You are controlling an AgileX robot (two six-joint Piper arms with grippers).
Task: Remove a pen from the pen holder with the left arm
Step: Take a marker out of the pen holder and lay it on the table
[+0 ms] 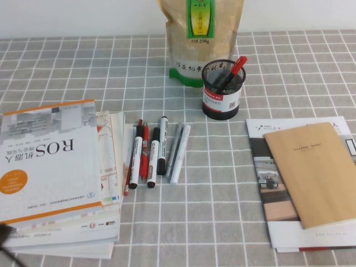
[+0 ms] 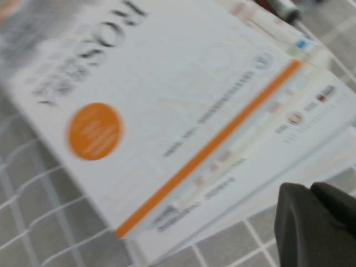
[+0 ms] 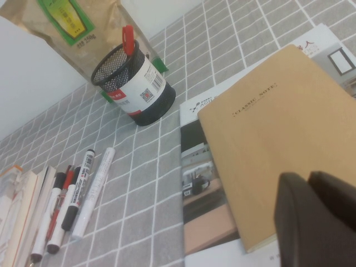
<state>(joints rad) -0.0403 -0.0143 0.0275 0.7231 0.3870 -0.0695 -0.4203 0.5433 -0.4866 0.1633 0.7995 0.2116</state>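
Observation:
A black mesh pen holder with a white label stands behind the table's middle. A red-capped pen and some dark pens stick out of it. The right wrist view also shows the holder and the red pen. My left gripper is shut and empty, low over the near corner of the ROS book, far from the holder. In the high view it shows only as a dark blur at the near left corner. My right gripper is shut and empty above the tan notebook.
A stack of books fills the left side. Several markers lie in a row beside it. A brown and green bag stands just behind the holder. The tan notebook lies on a brochure at the right.

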